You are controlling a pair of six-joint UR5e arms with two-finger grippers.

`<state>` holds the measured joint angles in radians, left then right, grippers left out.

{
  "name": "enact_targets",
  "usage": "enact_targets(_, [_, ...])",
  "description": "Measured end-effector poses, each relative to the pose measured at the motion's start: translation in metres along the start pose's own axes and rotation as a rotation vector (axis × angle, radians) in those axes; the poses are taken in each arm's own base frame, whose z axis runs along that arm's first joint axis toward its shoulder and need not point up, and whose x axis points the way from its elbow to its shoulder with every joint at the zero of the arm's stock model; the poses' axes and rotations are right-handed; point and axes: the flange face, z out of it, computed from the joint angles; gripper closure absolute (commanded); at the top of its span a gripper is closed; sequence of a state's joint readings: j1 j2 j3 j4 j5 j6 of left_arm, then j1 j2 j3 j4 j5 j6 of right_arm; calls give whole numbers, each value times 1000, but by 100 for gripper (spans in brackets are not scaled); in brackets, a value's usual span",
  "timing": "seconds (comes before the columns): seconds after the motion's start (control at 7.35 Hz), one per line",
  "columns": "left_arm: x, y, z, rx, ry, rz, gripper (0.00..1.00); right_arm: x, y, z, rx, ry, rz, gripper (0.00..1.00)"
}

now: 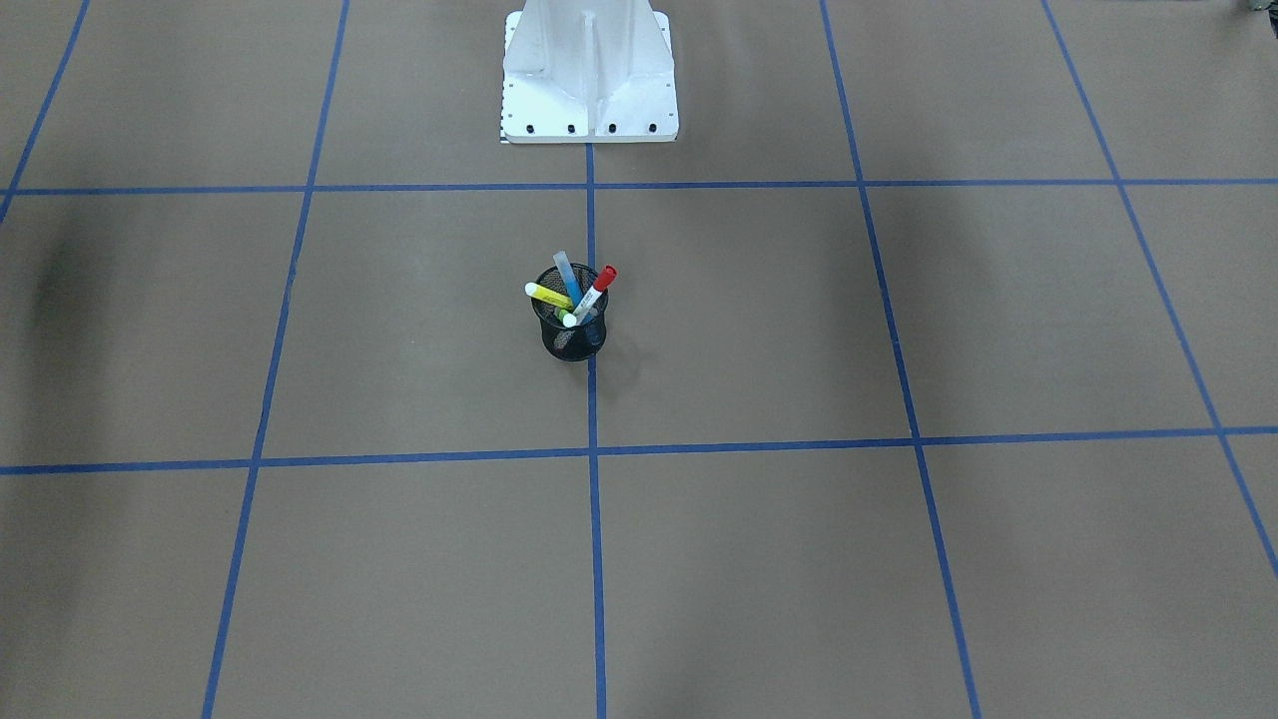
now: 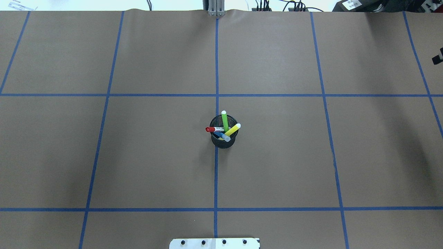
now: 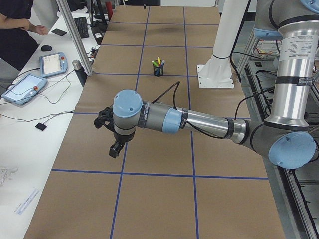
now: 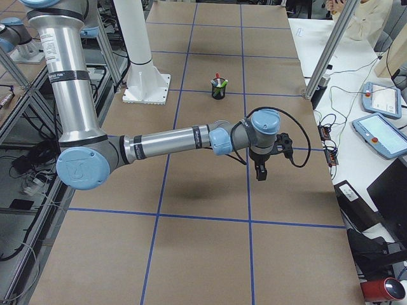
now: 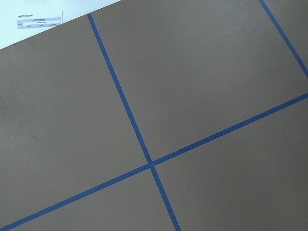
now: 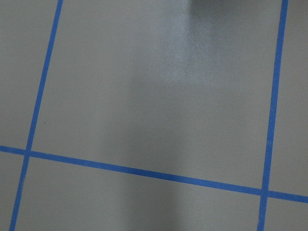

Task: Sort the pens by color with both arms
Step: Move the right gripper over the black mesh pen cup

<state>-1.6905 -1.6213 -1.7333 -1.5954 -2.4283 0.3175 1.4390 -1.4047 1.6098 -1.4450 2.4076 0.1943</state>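
Observation:
Four pens stand in a black mesh cup [image 2: 223, 141] at the table's middle: green [image 2: 225, 121], yellow [image 2: 232, 130], white with a red cap [image 2: 214, 129] and blue [image 2: 223, 136]. The front view shows the same cup [image 1: 573, 338] with the yellow [image 1: 547, 295], blue [image 1: 567, 278] and red-capped [image 1: 598, 288] pens. My left gripper [image 3: 115, 149] hangs over the table's left end, far from the cup [image 3: 158, 69]. My right gripper [image 4: 260, 173] hangs over the right end, well short of the cup [image 4: 218, 91]. Both show only in side views, and they are open.
The white pedestal [image 1: 589, 90] stands behind the cup. Blue tape lines [image 2: 216, 173] grid the brown table. A small black part [image 2: 437, 58] pokes in at the overhead view's right edge. A person [image 3: 15, 30] and tablets [image 3: 22, 88] are at the side bench.

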Motion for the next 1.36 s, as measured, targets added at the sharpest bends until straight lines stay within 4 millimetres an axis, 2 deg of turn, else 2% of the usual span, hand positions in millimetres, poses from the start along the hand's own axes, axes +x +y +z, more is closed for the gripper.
enact_targets(0.27, [0, 0, 0, 0, 0, 0, 0, -1, 0, 0, 0, -4, -3, 0])
enact_targets(0.41, [0, 0, 0, -1, 0, -1, 0, -9, -4, -2, 4, -11, -14, 0])
enact_targets(0.54, [0, 0, 0, -1, 0, -1, 0, -30, -16, 0, 5, -21, -46, 0])
enact_targets(0.82, [0, 1, 0, -1, 1, -7, 0, -124, -46, 9, 8, -67, -194, 0])
enact_targets(0.95, [0, 1, 0, 0, 1, -18, 0, -167, -51, 11, 12, -91, -243, 0])
enact_targets(1.22, [1, 0, 0, 2, 1, -34, 0, -256, -55, 11, 18, -142, -299, 0])
enact_targets(1.36, [2, -1, -1, 4, 1, -45, 0, -305, -47, 13, 20, -164, -310, 1])
